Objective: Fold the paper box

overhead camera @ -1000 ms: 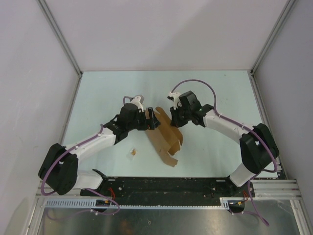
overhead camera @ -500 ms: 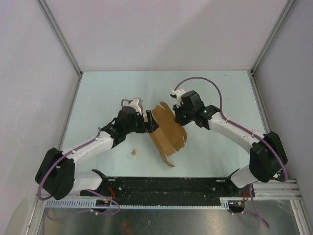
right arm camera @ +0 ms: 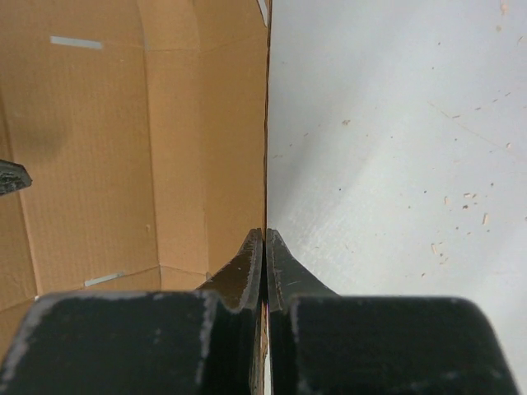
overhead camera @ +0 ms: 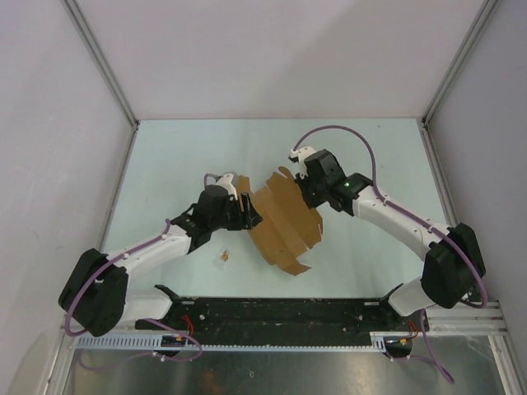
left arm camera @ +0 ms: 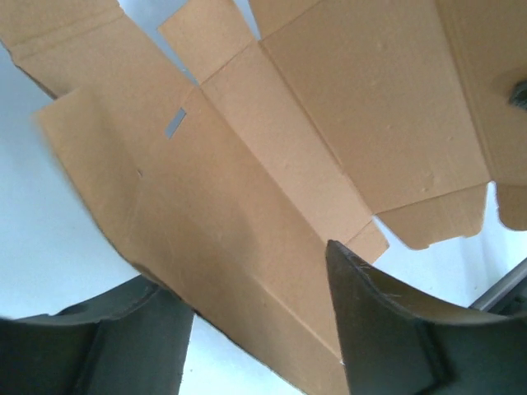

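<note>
The paper box is a flat brown die-cut cardboard sheet with tabs and flaps, held tilted above the table centre. My right gripper is shut on the sheet's far right edge; in the right wrist view its fingertips pinch the thin edge of the sheet. My left gripper is at the sheet's left edge. In the left wrist view its fingers stand wide apart, with the sheet lying across the gap of the left gripper.
A tiny brown scrap lies on the pale table near the left arm. Grey walls enclose the table on three sides. A black rail with the arm bases runs along the near edge.
The sheet has spread out flatter and wider. My right gripper has lifted its edge up and away. My left gripper has dropped slightly toward the near side at the sheet's left edge.
</note>
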`<move>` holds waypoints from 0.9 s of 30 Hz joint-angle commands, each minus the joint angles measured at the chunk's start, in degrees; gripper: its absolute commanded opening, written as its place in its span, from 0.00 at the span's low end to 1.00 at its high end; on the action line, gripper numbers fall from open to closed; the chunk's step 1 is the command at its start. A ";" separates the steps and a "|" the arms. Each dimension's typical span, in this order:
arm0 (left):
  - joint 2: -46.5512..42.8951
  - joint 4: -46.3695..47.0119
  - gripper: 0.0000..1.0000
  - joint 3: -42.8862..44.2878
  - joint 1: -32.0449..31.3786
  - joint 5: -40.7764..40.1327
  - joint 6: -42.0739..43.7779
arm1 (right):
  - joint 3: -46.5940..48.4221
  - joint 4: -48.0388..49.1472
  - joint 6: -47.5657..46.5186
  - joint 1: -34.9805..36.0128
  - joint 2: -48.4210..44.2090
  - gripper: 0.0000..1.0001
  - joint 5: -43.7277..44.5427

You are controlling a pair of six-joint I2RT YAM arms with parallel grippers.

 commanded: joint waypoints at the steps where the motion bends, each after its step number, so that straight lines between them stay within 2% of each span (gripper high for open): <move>1: 0.41 4.12 0.60 -1.86 -0.12 1.89 -0.87 | 3.81 -1.28 -2.36 1.77 0.96 0.02 4.04; 8: 2.96 5.88 0.36 -2.48 -0.12 2.33 -1.05 | 4.25 -2.25 -1.92 3.53 3.07 0.02 6.25; 12: 3.40 6.14 0.18 -2.39 -0.21 1.98 -1.05 | 4.43 -1.98 -1.92 4.41 3.25 0.02 6.77; 14: 3.40 6.05 0.13 -2.39 -0.12 1.98 -1.22 | 4.96 -2.16 -2.00 4.76 3.86 0.02 7.74; 15: 3.31 6.05 0.07 -2.39 -0.21 2.07 -1.31 | 5.13 -2.42 -2.27 5.20 3.78 0.02 8.09; 17: 3.22 6.14 0.00 -2.30 -0.12 2.33 -1.49 | 5.22 -2.51 -2.53 5.99 3.95 0.02 9.76; 27: 2.43 7.02 0.00 -2.83 -0.12 3.47 -3.24 | 7.50 -3.30 -1.21 11.44 7.99 0.02 16.71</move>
